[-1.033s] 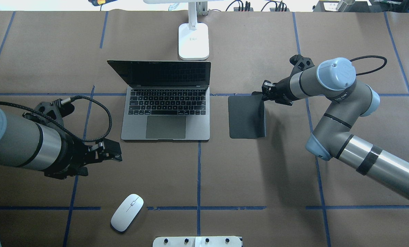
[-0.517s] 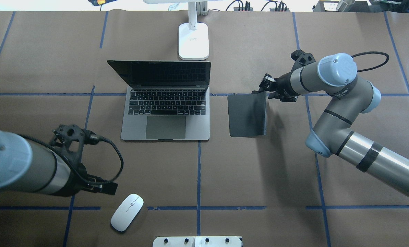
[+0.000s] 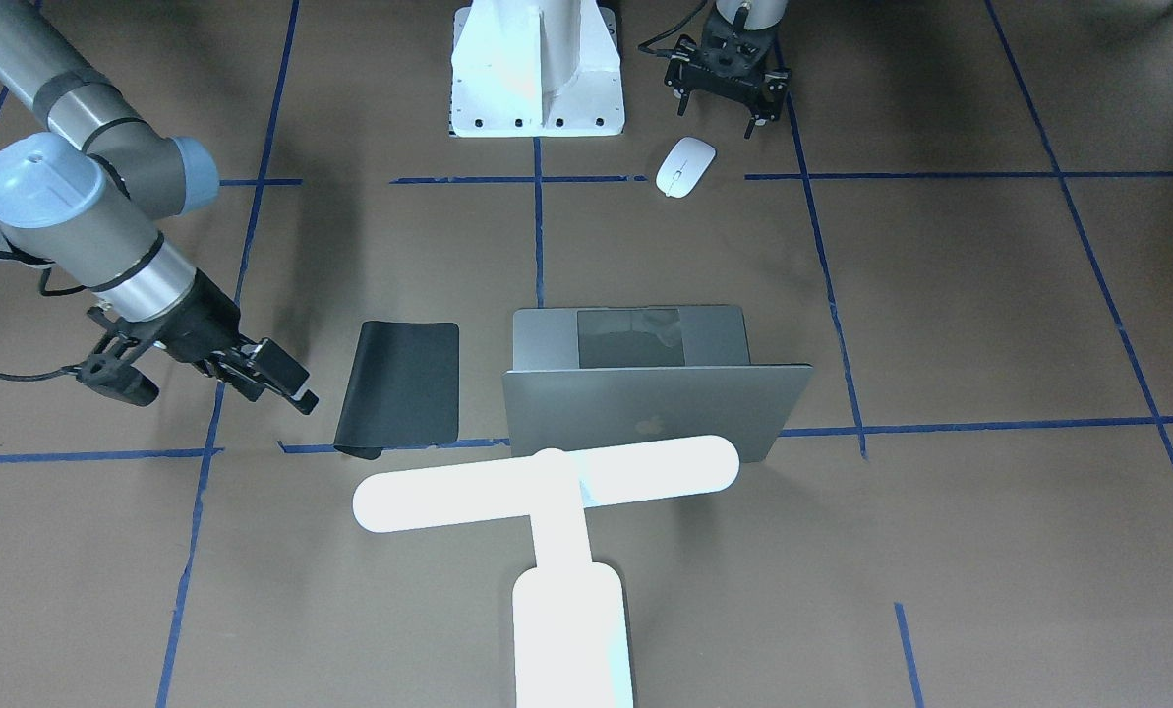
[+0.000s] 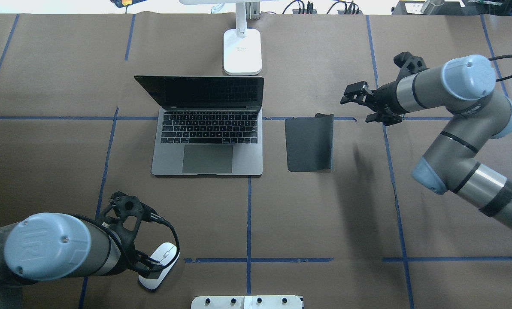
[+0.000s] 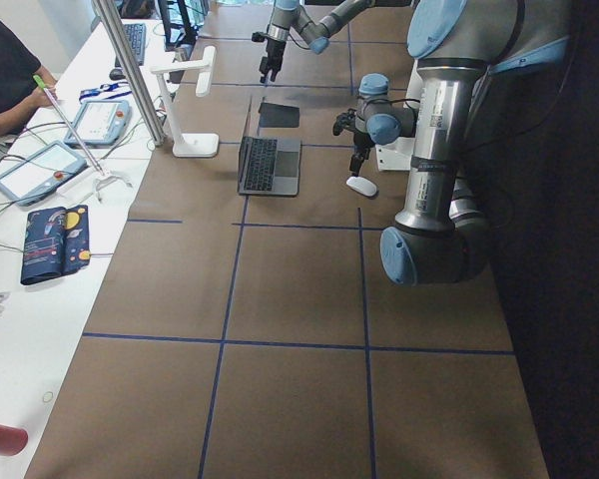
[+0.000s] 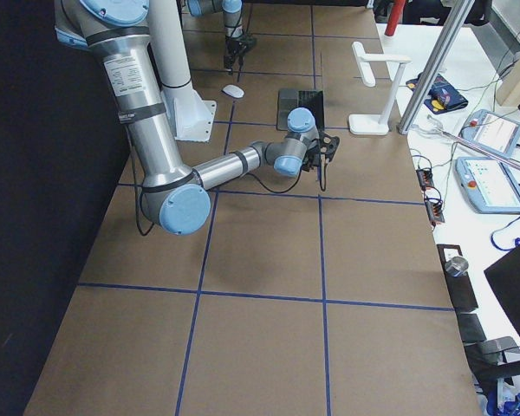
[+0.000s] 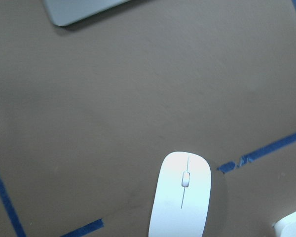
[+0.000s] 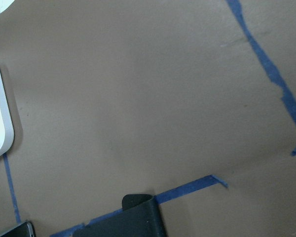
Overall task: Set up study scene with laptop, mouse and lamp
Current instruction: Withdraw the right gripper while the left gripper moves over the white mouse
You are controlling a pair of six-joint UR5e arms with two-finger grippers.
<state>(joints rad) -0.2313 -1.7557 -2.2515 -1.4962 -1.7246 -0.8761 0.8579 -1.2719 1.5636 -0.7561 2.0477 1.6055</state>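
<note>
Left arm point(image 4: 45, 246) is tucked in close to the robot's own edge of the tabletop. Its wrist is turned straight down, so the left gripper point(image 3: 716, 110) points at the tabletop from well above it, jaws spread apart with nothing between them. Right arm point(image 4: 457, 141) reaches out over the far right side, elbow bent, forearm running back toward the middle, wrist tilted mostly downward. Right gripper point(image 4: 358, 105) sits raised off the tabletop, jaws apart too, holding nothing.
</note>
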